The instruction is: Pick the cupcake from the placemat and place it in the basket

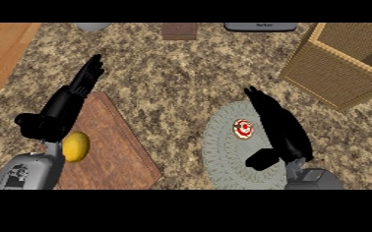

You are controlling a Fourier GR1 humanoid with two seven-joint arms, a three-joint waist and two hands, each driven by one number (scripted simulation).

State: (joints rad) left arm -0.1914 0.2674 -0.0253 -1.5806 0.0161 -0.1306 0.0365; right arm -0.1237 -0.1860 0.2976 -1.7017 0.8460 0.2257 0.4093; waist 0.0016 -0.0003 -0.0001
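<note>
The cupcake (243,129), seen from above as a small red-and-white round, is found on the upper part of a round, pale woven placemat (218,153) at the lower right of the frame. It has not yet been lifted. The right hand (287,132) is held just to the right of it, with straight fingers laid close together and pointing to the upper left and the thumb spread away below. The cupcake is thus bracketed from one side, apparently so that the fingers and thumb can be closed round it. Whether the fingers already touch the cupcake cannot be told. Nothing is pinched or held by this hand. The wicker basket (330,69) is set at the upper right edge, well apart from the placemat, with bare speckled counter (174,78) between them, so a lift and a carry up and to the right are judged to be needed once a grasp is made. The left hand (62,110) is seen at the left of the frame, open, its fingers straight and pointing upward. It is parked over the upper corner of a brown cutting board (116,147), presumably to be kept out of the working side. A lemon (76,146) is lying on that board just below the left hand. It plays no part in the task.
</note>
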